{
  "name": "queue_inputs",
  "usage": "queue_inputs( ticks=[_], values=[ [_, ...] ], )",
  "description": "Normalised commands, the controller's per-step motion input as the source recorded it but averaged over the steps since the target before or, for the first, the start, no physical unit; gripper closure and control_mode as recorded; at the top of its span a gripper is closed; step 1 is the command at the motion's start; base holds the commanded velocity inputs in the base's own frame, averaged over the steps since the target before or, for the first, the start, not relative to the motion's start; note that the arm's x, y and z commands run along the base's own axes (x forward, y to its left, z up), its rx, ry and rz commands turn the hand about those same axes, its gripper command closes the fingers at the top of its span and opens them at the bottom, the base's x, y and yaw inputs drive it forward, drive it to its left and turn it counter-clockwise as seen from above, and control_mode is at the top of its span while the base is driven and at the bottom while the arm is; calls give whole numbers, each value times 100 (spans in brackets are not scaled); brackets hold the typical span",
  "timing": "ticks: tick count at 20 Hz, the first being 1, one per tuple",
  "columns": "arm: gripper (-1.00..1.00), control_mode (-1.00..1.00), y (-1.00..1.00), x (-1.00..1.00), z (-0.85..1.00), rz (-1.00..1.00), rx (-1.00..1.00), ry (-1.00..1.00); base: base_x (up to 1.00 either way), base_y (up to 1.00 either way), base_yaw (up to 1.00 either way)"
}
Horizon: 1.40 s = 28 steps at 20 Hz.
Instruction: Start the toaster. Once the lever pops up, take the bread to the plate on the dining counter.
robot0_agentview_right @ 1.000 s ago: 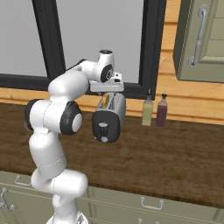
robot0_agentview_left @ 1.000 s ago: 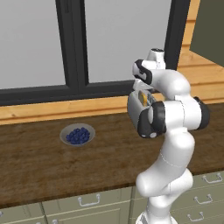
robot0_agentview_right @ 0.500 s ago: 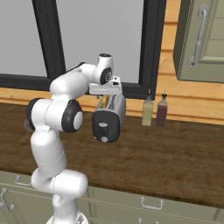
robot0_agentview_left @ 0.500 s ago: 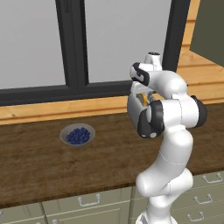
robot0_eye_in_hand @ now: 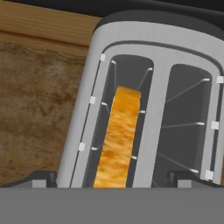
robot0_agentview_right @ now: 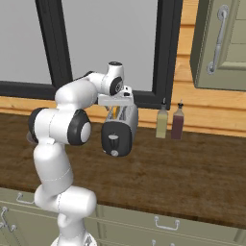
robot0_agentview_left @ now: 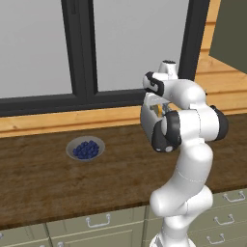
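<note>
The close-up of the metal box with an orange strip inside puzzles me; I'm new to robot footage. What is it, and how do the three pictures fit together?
That close-up comes from a camera on the robot's hand, looking straight down into a rounded silver-grey two-slot toaster. The orange strip is a tan-yellow slice of bread standing in one slot; the other slot has no bread. The hand is open and holds nothing. The other two pictures come from cameras on the base, behind the white arm, left and right. On the wooden worktop lie a grey bowl of blueberries and, beside the toaster, two condiment bottles.
</note>
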Motion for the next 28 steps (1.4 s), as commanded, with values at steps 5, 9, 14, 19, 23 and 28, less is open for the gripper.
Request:
queue_inputs(
  ticks=[5, 9, 14, 19, 23, 28],
  values=[
    [-100, -100, 0, 0, 0, 0, 0, 0, 0, 0, 0],
    [-100, -100, 0, 0, 0, 0, 0, 0, 0, 0, 0],
    [100, -100, 0, 0, 0, 0, 0, 0, 0, 0, 0],
    [100, -100, 0, 0, 0, 0, 0, 0, 0, 0, 0],
    [100, -100, 0, 0, 0, 0, 0, 0, 0, 0, 0],
    [100, -100, 4, -9, 28, 0, -9, -4, 0, 0, 0]
  ],
)
